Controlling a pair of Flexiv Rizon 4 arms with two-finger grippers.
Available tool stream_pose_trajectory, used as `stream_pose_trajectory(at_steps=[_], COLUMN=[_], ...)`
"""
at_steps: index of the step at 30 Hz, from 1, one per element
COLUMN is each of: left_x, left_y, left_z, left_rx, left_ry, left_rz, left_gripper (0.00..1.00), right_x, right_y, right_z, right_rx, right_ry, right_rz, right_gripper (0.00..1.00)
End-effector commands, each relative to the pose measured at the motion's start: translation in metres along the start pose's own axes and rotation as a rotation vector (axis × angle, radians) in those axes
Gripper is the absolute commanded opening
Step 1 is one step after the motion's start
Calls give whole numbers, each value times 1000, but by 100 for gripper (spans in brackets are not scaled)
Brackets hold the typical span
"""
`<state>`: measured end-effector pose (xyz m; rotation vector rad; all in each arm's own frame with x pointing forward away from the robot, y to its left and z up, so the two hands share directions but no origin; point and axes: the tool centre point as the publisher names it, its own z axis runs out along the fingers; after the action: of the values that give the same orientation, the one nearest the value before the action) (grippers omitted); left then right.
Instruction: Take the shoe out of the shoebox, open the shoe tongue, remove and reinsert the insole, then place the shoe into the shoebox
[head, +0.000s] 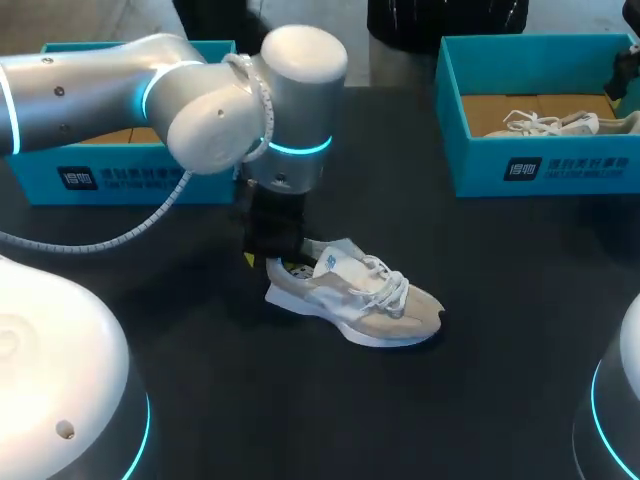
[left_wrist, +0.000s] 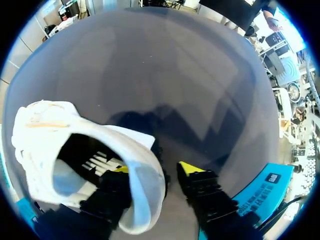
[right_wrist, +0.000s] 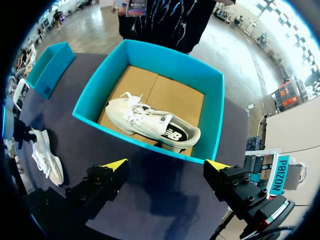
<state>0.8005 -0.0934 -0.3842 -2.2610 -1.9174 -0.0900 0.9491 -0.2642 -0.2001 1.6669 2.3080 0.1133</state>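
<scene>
While the shoe (head: 355, 295) lies on the table (head: 200, 400) with its toe toward 4 o'clock, the left gripper (left_wrist: 154, 170) straddles its heel at 10 o'clock, fingers spread, one inside, one just outside. The right gripper (right_wrist: 167, 164) hangs released before the shoebox (right_wrist: 210, 120) at 2 o'clock, which holds a second shoe (right_wrist: 150, 122).

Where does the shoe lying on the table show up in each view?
Head view: shoe mid-table, toe pointing right.
Left wrist view: heel collar between the left gripper's fingers.
Right wrist view: small, off to the side of the filled shoebox.
Shared landmark: left gripper at the heel.
</scene>
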Motion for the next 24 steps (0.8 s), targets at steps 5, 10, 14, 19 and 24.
stream_pose_trajectory(at_steps=[5,10,14,19,24], left_x=[15,19,25,36,50], left_y=[-4,-10,-15,-24,-33], left_z=[-24,-34,-44,-58,-74], left_rx=[19,33,50,60,56], left_ry=[-64,-98,-148,-236,-348], left_rz=[-12,-25,-50,-111,-162], left_gripper=[100,100,100,100,100], right_x=[0,0,0,0,0], right_y=[0,0,0,0,0], right_z=[0,0,0,0,0], right_rx=[0,0,0,0,0], right_ry=[1,1,1,1,1], right_rz=[-1,-1,-1,-1,-1], right_gripper=[100,100,100,100,100])
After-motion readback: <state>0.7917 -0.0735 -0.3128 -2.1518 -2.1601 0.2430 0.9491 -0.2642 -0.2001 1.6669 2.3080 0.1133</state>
